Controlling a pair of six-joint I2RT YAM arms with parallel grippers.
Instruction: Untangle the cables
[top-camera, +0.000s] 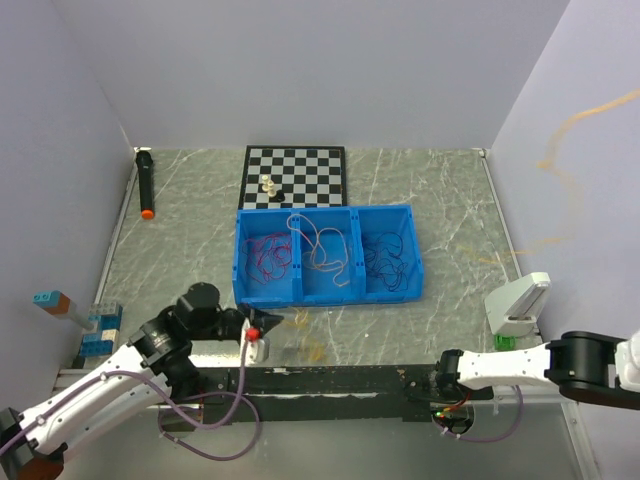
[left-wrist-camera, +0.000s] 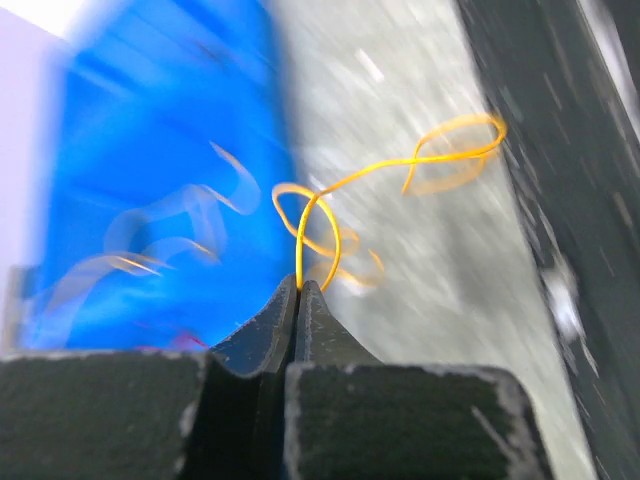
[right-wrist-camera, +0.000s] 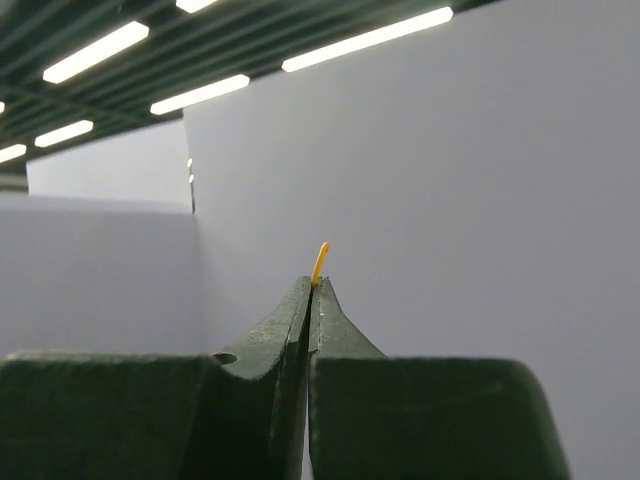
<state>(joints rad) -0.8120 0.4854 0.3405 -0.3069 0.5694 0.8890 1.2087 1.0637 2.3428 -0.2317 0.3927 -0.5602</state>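
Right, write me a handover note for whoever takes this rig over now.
Left hand: shut on a yellow cable, which loops over the table just in front of the blue bin.
Right hand: shut on a short yellow tip, pointing up at the wall; whether it is the same strand cannot be told.
Bin: red cables in the left compartment, pale ones in the middle, dark ones on the right.
Done: three colours apparently sorted apart.
Left: the yellow cable, looped and outside the bin.
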